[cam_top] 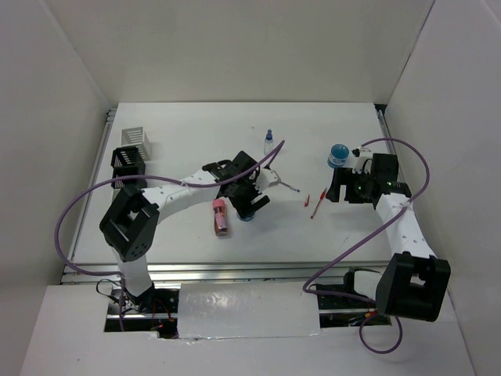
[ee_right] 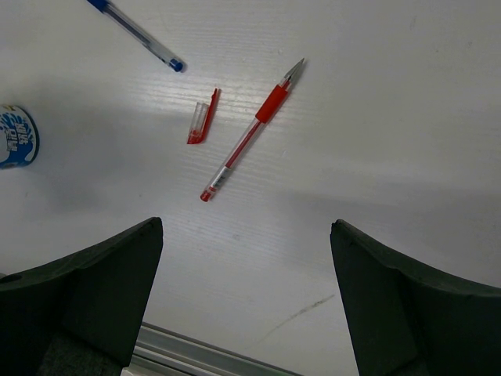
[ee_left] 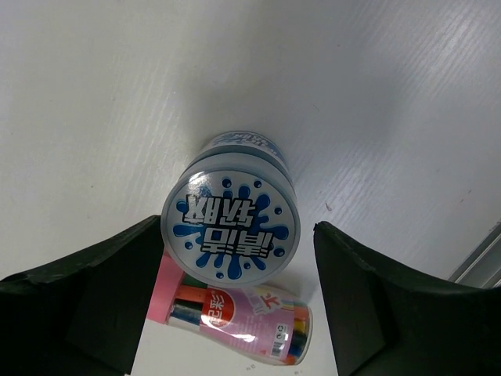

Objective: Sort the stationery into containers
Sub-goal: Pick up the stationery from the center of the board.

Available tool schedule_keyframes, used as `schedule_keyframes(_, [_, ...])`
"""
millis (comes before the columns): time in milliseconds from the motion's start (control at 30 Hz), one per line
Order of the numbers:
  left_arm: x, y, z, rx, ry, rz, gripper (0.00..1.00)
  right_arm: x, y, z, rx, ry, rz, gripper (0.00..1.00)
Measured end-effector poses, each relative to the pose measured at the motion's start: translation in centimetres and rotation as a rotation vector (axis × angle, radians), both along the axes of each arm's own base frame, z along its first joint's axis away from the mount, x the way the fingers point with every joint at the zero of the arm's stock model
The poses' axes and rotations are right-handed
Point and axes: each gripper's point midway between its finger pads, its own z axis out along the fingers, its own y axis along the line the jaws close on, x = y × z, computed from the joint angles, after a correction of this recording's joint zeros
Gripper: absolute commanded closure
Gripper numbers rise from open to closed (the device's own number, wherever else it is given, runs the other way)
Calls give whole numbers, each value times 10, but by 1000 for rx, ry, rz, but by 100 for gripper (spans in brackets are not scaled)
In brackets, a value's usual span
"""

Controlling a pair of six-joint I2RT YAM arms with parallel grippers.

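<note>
A round blue-white tin (ee_left: 231, 223) stands between the wide-open jaws of my left gripper (ee_left: 237, 229), close to the left finger and with a gap at the right one. A pink oblong block (ee_left: 239, 317), a pack of coloured markers, lies just left of it. In the top view my left gripper (cam_top: 252, 205) is at mid-table beside the pink block (cam_top: 221, 216). My right gripper (ee_right: 244, 225) is open and empty over bare table. Ahead of it lie the red pen (ee_right: 250, 133), its short red cap (ee_right: 202, 117) and the blue pen (ee_right: 137, 35). The second tin (cam_top: 338, 154) stands by the right wrist.
A white slotted box (cam_top: 135, 138) and black mesh boxes (cam_top: 127, 160) stand in a row at the far left. A tiny blue-capped bottle (cam_top: 268, 141) stands behind the left gripper. The table's metal front rail (ee_right: 203, 356) shows near the right gripper.
</note>
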Motion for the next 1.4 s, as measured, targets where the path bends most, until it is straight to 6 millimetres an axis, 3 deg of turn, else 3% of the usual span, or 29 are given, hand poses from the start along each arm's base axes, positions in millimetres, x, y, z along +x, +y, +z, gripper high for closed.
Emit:
schedule_keyframes(300, [3,1,-7,13,1,6,24,0,0,-1,1,5,0,7])
schedule_keyframes(667, [5,2,-6,8,3,13,66,0,-1,-2,0,6,-4,7])
schedule_keyframes(833, [18,23,4,9,40,69,85,0,-2,-2,1,6,-6,7])
schedule_keyframes(967, [56,61,39,-17,13,193,91,0,-2,-2,1,7,-7,7])
schedule_keyframes(1100, [96,116,93,-83,-66,344,95,0,-2,-3,1,8,-7,8])
schedule_keyframes(1267, [131,208,155,-137,-196,566,100,0,-2,-3,1,9,-7,8])
schedule_keyframes(1400, [146,281,188,-161,-269,724,100,0,-2,-3,1,9,-7,8])
